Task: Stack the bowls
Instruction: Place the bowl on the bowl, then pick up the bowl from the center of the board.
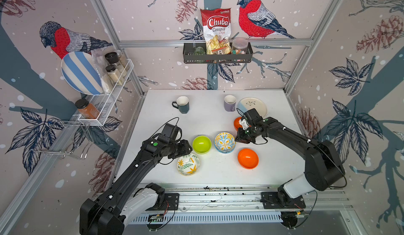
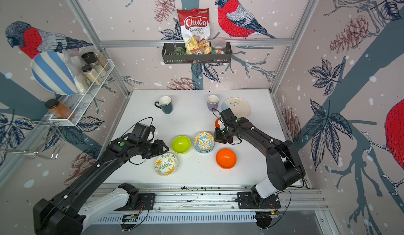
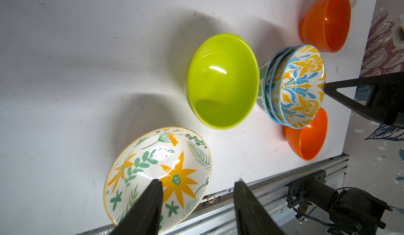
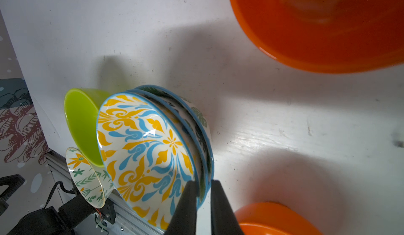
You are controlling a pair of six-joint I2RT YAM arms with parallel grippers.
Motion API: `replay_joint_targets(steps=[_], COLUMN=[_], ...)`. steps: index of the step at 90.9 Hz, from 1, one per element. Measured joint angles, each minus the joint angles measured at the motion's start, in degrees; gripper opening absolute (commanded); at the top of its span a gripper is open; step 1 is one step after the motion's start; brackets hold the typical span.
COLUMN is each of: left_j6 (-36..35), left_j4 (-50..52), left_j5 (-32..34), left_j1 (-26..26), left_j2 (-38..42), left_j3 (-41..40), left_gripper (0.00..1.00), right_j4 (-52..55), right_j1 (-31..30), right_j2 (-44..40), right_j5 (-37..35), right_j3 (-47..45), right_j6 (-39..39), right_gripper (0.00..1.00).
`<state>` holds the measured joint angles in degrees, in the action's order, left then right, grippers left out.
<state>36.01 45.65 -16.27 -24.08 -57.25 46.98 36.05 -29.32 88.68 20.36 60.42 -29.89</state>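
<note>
Right wrist view puts us at the right pincer (image 4: pixel 203 182): its two fingers stand only a sliver apart, one inside and one outside the rim of the yellow-and-blue top bowl (image 4: pixel 144 144). Whether they squeeze that rim or merely straddle it, we cannot tell. That bowl sits nested on the stack (image 1: pixel 225 150), three bowls deep as far as we can count, resting on the table (image 1: pixel 209 118) directly under the fingertips.

Our main worry starts right there. If the pincer rises while gripping, or its inner finger hooks the lip on the way out, we judge the top bowl would lift, tilt, or drag the whole glossy pile sideways. Across the stack from this pincer, the lime bowl (image 1: pixel 201 144) stands just beside the pile, so a shove would knock one into the other.

Close behind the pincer lie the near orange bowl (image 1: pixel 248 158), toward the arm's base, and the far orange bowl (image 1: pixel 236 123), half hidden under the wrist. A careless swing could clip either.

Farther out, beyond the lime bowl, the left pincer (image 3: pixel 198 181) hangs with fingers well apart and empty, by the leafy bowl (image 3: pixel 153 157). That bowl flares wide and shiny, so we expect a pinch on its rim could slip or flip it.

A dark mug (image 1: pixel 182 105), a lilac mug (image 1: pixel 230 103) and a plate (image 1: pixel 258 108) stand well beyond the right pincer, not ours to stack.
</note>
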Motion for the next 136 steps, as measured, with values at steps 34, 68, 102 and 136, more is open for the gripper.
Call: replay_joint_targets(steps=[34, 68, 102, 136], left_j6=[0.0, 3.5, 13.9, 16.8], left_j4=[0.0, 4.3, 11.5, 9.6], left_j5=[0.2, 6.3, 13.6, 11.8], left_j1=[0.0, 0.0, 0.0, -1.0], left_j2=[0.5, 4.1, 11.2, 11.1], left_j3=[-0.1, -0.4, -8.6, -13.9], left_gripper=[0.55, 0.55, 0.51, 0.40], right_j4=[0.0, 0.0, 0.0, 0.1], right_j1=[0.0, -0.3, -1.4, -2.1], right_j2=[0.2, -3.6, -6.4, -6.4], right_j5=[0.0, -0.2, -1.9, -2.1], right_j3=[0.0, 0.1, 0.3, 0.6], right_j6=[0.0, 0.0, 0.0, 0.0], right_gripper=[0.16, 0.26, 0.41, 0.42])
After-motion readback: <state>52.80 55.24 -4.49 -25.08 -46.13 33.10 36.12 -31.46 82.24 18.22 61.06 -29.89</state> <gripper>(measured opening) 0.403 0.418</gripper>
